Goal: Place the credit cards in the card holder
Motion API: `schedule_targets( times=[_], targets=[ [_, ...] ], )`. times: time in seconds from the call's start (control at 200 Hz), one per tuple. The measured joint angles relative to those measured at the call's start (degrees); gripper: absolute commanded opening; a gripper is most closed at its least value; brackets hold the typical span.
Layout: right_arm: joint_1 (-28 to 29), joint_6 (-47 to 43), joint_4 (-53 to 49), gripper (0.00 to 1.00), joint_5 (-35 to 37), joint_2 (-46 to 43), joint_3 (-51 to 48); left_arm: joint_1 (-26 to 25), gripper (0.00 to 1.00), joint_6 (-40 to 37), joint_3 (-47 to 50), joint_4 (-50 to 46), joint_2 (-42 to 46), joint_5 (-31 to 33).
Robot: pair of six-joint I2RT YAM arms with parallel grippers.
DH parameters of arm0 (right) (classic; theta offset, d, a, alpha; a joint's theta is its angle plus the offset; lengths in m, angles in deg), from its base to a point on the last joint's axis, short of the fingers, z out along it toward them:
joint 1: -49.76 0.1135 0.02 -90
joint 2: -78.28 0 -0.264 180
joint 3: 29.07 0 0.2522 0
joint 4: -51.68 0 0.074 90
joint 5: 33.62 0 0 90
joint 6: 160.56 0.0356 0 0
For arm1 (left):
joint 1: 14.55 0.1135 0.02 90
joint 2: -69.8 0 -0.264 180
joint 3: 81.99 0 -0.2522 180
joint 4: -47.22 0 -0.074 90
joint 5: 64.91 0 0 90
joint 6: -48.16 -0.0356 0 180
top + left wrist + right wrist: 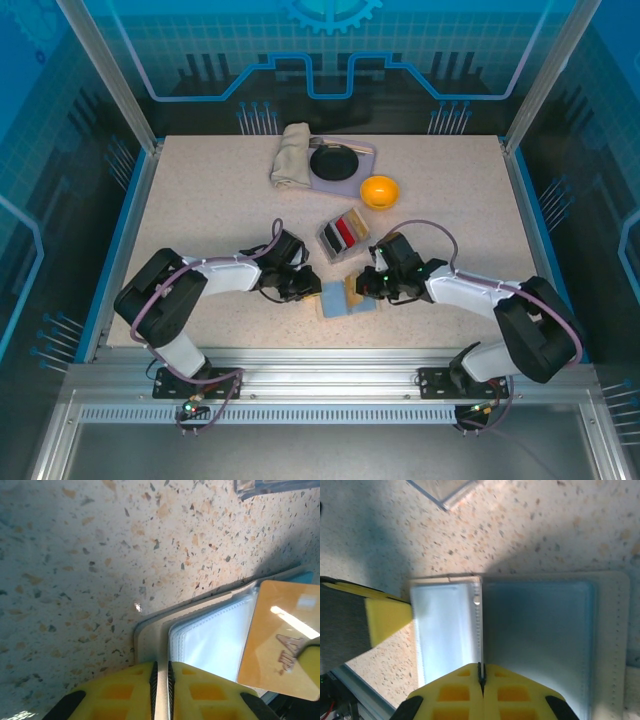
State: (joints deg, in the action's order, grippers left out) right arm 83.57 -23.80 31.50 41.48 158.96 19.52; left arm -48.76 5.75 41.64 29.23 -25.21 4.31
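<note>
Item 1. Cream folding card holder with a grey-blue, clear-pocketed inside [540, 640]: we record it lying open and flat on the speckled stone-pattern table [200, 200], near the front edge, between the two claws.

Item 2. Left claw [161, 680]: its yellow fingers are nearly pressed together, pinching the cream outer edge of the card holder, which runs straight into the narrow gap between them. From above, we place this claw at the holder's left side.

Item 3. Right claw [481, 682]: it is pressed together on a glossy gold plastic card [280, 630], which its own camera shows edge-on as a thin line rising from between the fingers. The gold card slants over the holder's clear pocket. We cannot tell whether its leading edge has entered a slot.

Item 4. Small grey box holding upright red and black cards [342, 235]: it stands just behind the card holder, apart from both claws.

Item 5. Orange bowl [379, 191]: it sits farther back.
</note>
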Motion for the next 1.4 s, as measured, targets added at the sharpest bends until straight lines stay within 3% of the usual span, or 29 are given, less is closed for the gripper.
schedule_targets(
  times=[0.59, 1.075, 1.401],
  targets=[
    [-0.9, 4.0, 11.5, 0.04, -6.4, 4.6, -3.4, 0.4, 0.2, 0.1, 0.0, 0.0, -0.1, 0.0],
    [-0.3, 5.1, 9.5, 0.04, -5.1, 0.2, -6.2, 0.4, 0.21, 0.3, 0.1, 0.0, 0.2, 0.5],
    [1.5, 7.3, 15.1, 0.04, -4.0, 3.0, -6.9, 0.4, 0.2, 0.5, 0.4, 0.4, 0.2, 0.4]
  ],
)
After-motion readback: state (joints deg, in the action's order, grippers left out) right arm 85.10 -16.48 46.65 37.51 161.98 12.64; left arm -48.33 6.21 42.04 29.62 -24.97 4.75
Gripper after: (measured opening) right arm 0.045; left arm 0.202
